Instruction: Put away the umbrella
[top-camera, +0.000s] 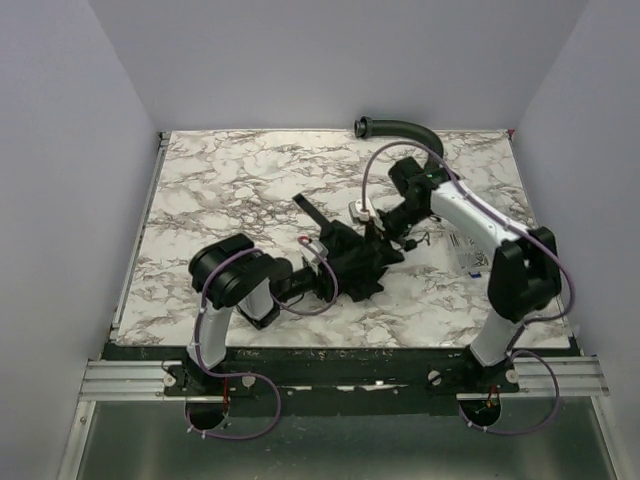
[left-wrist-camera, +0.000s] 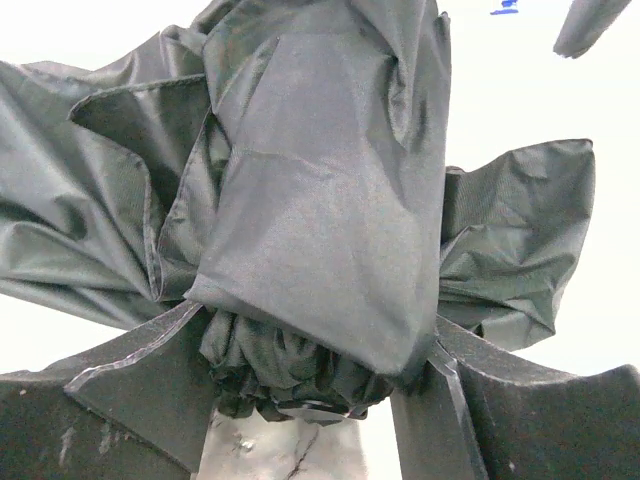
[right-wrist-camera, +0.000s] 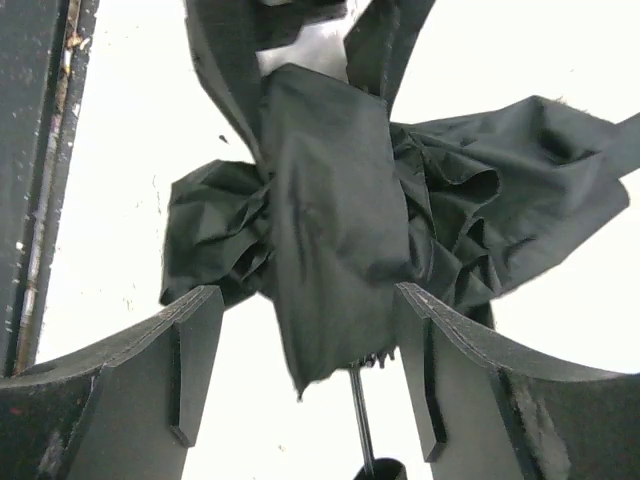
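The umbrella (top-camera: 360, 262) is a crumpled black fabric bundle in the middle of the marble table (top-camera: 230, 185). My left gripper (top-camera: 338, 264) reaches in from the left. In the left wrist view its jaws (left-wrist-camera: 310, 370) press both sides of the bundled fabric (left-wrist-camera: 320, 190). My right gripper (top-camera: 380, 230) comes from the back right. In the right wrist view it (right-wrist-camera: 305, 350) stands open astride a hanging fold (right-wrist-camera: 330, 230), with a gap on the left side. The thin metal shaft (right-wrist-camera: 360, 420) and the small black handle (right-wrist-camera: 380, 468) show below.
A curved black ribbed hose (top-camera: 398, 127) lies at the table's back edge. A clear packet with blue print (top-camera: 468, 256) lies right of the umbrella, under the right arm. A small red ring (top-camera: 302, 239) sits on top of my left gripper. Walls enclose three sides.
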